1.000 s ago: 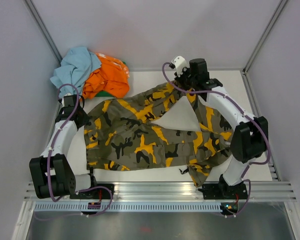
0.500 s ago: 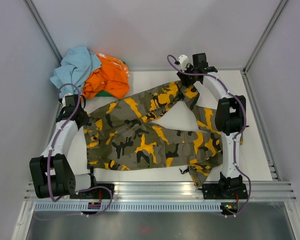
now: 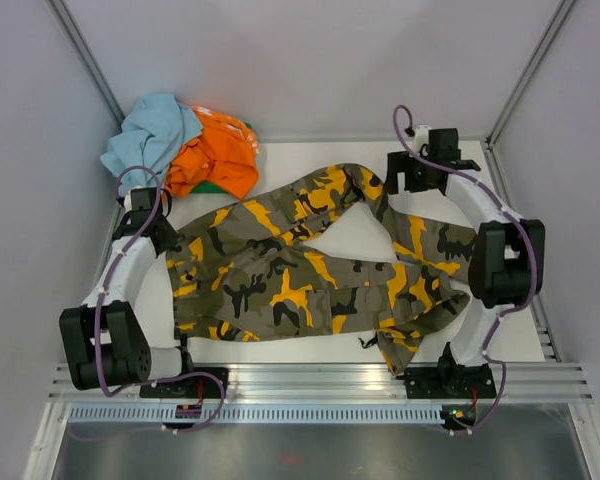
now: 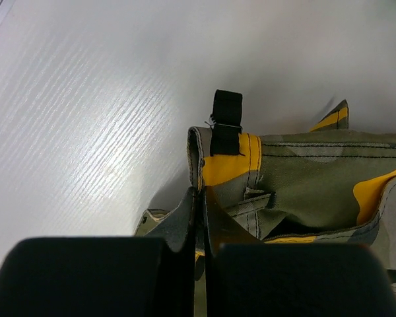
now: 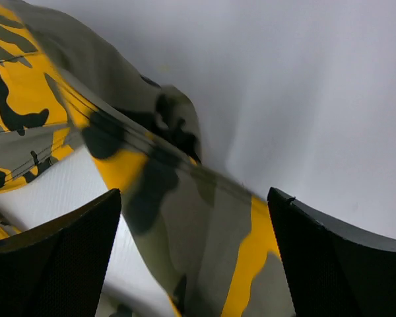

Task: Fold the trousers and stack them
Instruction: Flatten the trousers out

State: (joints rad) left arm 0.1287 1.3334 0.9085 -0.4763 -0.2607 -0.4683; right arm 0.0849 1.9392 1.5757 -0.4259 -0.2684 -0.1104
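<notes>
The camouflage trousers [image 3: 280, 270] lie spread across the white table [image 3: 350, 235], waist to the left and two legs running right. My left gripper [image 3: 163, 240] sits at the waist's left edge. In the left wrist view it [image 4: 201, 198] is shut on the waistband [image 4: 231, 158], next to a black belt loop [image 4: 228, 122]. My right gripper [image 3: 398, 180] hovers by the bend in the upper leg. In the right wrist view it [image 5: 195, 251] stands wide open, with the trouser leg [image 5: 185, 218] lying loose below its fingers [image 5: 59, 264].
A pile of other clothes sits at the back left corner: a light blue cloth [image 3: 150, 130] and an orange garment [image 3: 215, 155]. Grey walls close in the table on three sides. A metal rail [image 3: 310, 385] runs along the near edge.
My right gripper has opened and let go of the upper trouser leg, then drawn off to the right. The leg has dropped flat. The left gripper has not moved.
</notes>
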